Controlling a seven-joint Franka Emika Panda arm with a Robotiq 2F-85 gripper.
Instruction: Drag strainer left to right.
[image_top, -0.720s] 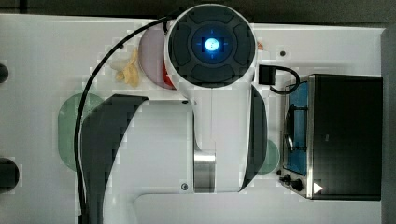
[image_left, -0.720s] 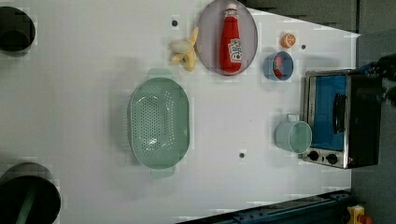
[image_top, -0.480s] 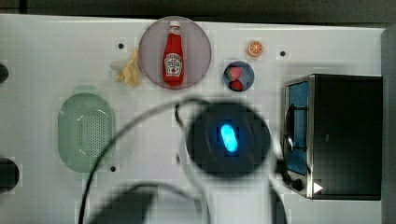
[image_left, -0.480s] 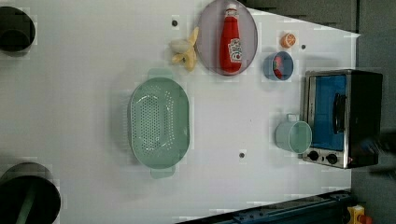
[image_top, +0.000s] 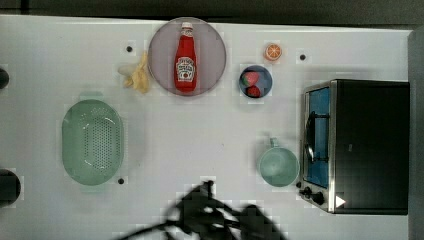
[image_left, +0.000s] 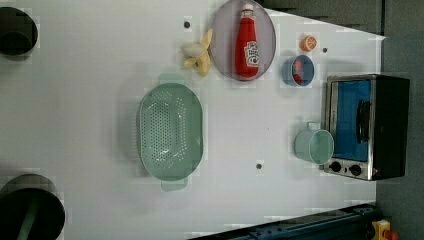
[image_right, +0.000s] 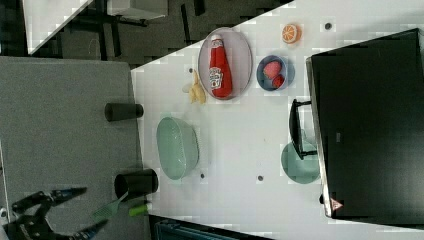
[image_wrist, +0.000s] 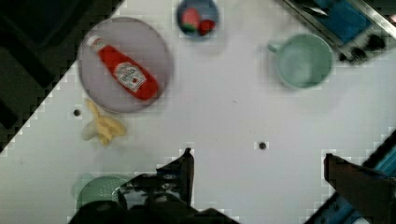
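White surface (image_top: 210, 130): strainer (image_top: 93, 142) empty, ketchup bottle (image_top: 185, 59) lying on plate (image_top: 212, 45), strawberries in blue bowl (image_top: 255, 81), mug (image_top: 278, 166) empty. Gripper (image_wrist: 259, 168) spread wide, holding nothing.

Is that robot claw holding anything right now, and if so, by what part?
Nothing is held. In the wrist view the gripper is open, with only bare table between its fingers. The strainer sits untouched, apart from it.

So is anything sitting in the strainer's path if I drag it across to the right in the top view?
Nothing visible blocks the first stretch: bare table lies to the right of the strainer. Further along, the green mug and the toaster oven stand roughly in line, so stop short of them.
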